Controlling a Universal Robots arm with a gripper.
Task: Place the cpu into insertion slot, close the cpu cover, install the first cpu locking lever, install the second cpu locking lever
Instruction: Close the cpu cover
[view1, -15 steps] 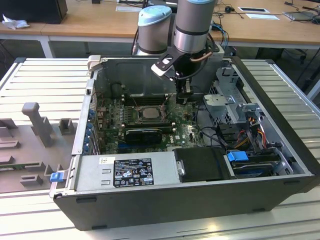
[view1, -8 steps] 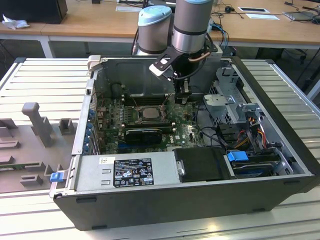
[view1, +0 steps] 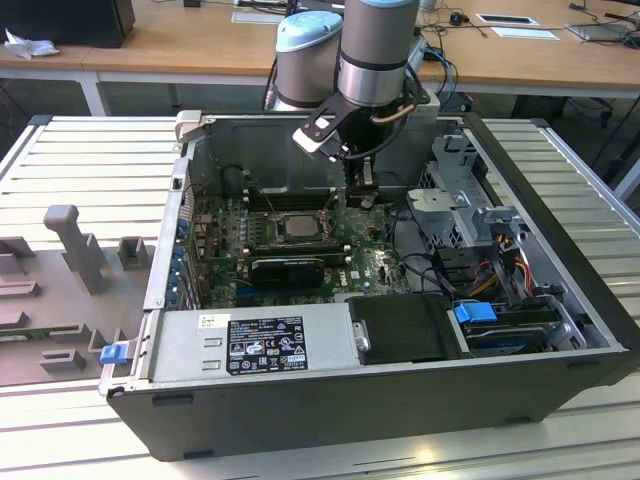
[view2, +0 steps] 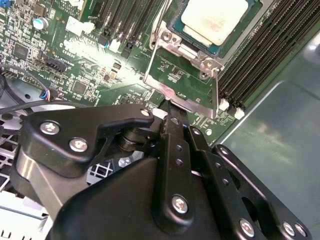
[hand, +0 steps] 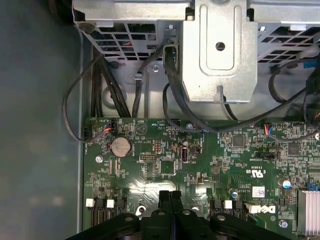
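The cpu (view2: 215, 19) (view1: 298, 226), a pale square chip, lies flat in the insertion slot (view2: 239, 44) (view1: 272, 233) on the green motherboard. The cpu cover (view2: 159, 70), a thin silver frame with a large window, stands tilted up from the slot's edge, hinged beside two screws. My gripper (view2: 167, 107) (hand: 170, 196) (view1: 356, 192) is just above the board at the cover's free edge, its black fingers shut together and its tips touching that edge. A thin metal lever (view2: 158, 22) runs along the side of the slot.
Long black memory slots (view2: 260, 50) flank the socket. A coin battery (hand: 120, 146), black cables (hand: 100, 85) and a metal drive cage (hand: 220, 50) lie beyond the fingertips. The case walls (view1: 400, 400), a power supply (view1: 260, 345) and a black card (view1: 288, 268) surround the board.
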